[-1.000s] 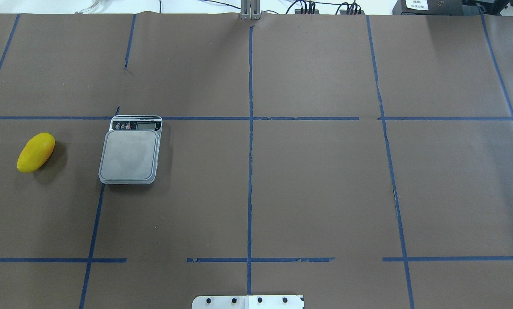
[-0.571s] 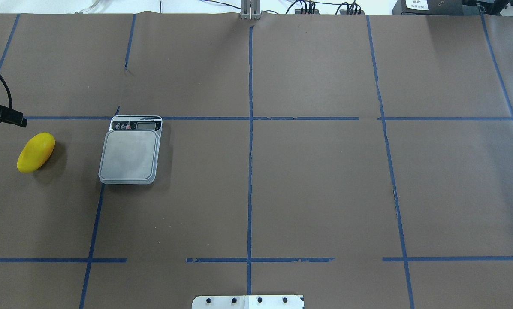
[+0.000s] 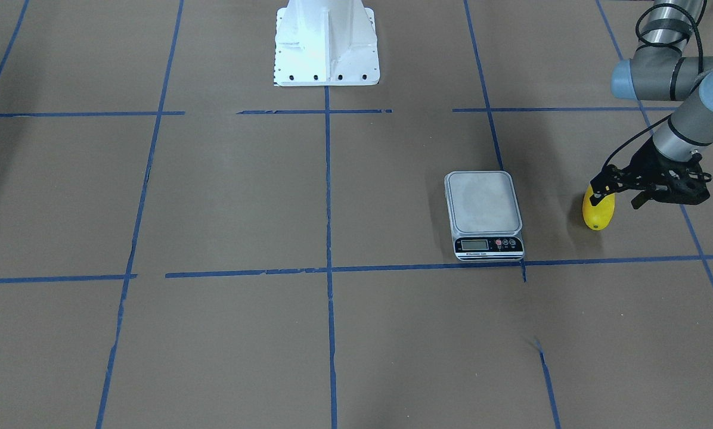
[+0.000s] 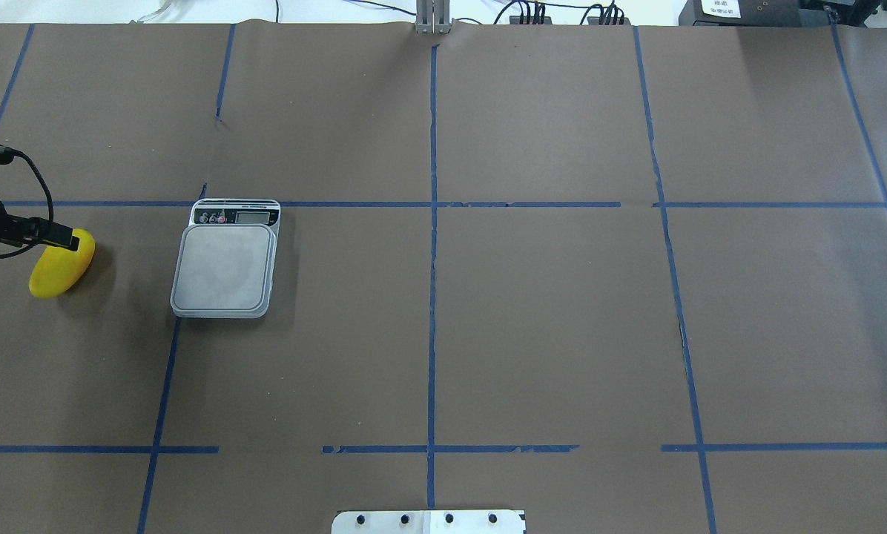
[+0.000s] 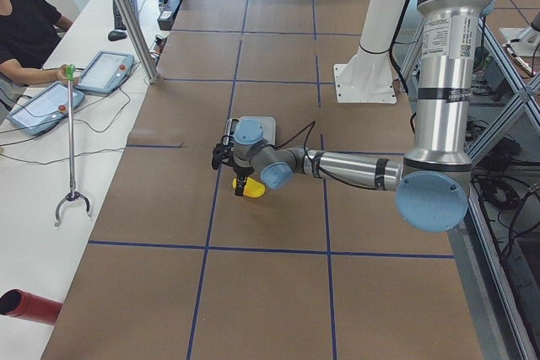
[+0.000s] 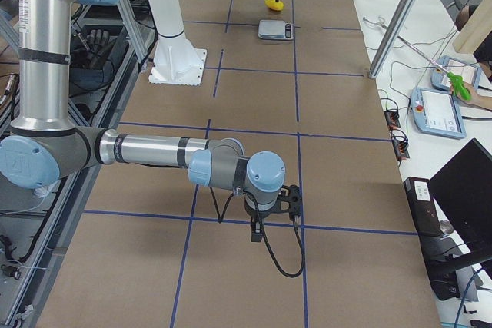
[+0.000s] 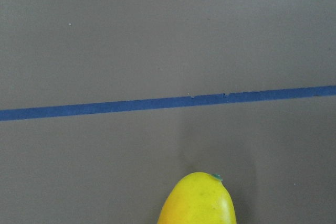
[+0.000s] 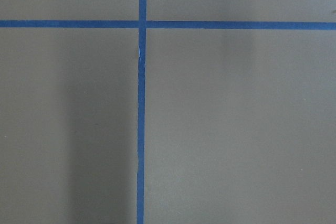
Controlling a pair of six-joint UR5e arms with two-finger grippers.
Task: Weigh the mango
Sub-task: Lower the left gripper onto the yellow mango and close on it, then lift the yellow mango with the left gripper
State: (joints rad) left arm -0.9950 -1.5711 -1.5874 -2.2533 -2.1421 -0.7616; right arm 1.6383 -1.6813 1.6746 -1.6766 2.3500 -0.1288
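Observation:
The yellow mango (image 4: 58, 271) lies on the brown table, left of the grey scale (image 4: 225, 268) and apart from it. In the front view the mango (image 3: 598, 213) is right of the scale (image 3: 483, 202). My left gripper (image 3: 616, 198) is open and hovers over the mango's far end, holding nothing. In the overhead view one finger (image 4: 61, 239) reaches over the mango. The left wrist view shows only the mango's tip (image 7: 197, 200) and no fingers. My right gripper (image 6: 273, 207) hangs low over bare table far from both; it is open.
Blue tape lines (image 4: 432, 222) divide the brown paper table cover. The white robot base (image 3: 325, 42) stands at the table's near side. An operator sits at the side bench with tablets (image 5: 46, 103) and a grabber stick (image 5: 72, 141).
My left gripper has come in from the overhead view's left edge, moving right and down until its finger is over the mango. The mango and scale have not moved.

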